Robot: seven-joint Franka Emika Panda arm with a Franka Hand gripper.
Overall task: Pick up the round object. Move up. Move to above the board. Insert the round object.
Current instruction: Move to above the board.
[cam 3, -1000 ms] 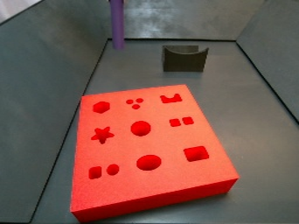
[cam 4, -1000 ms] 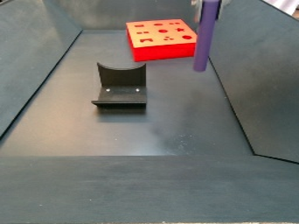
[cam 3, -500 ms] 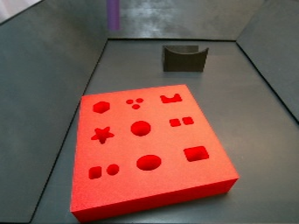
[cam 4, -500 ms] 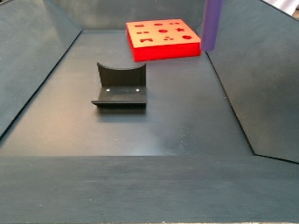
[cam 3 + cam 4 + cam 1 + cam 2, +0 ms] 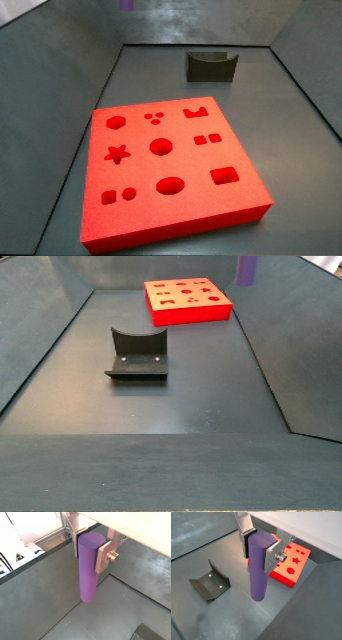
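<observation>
The gripper [image 5: 91,546] is shut on the top of the purple cylinder peg [image 5: 87,572], which hangs upright between the silver fingers in both wrist views [image 5: 260,567]. It is held high above the dark floor. In the side views only the peg's lower tip shows at the frame's top edge [image 5: 130,4] [image 5: 247,270]; the gripper itself is out of frame there. The red board [image 5: 167,170] with shaped holes lies flat on the floor, also seen in a side view [image 5: 187,300] and behind the peg in a wrist view [image 5: 292,564].
The dark L-shaped fixture [image 5: 136,354] stands on the floor, also seen in a side view [image 5: 210,64] and a wrist view [image 5: 210,585]. Sloped dark walls [image 5: 294,356] enclose the floor.
The peg has risen steadily in the gripper: a second ago most of it showed in the side views, now only its lower tip remains at the top edge.
</observation>
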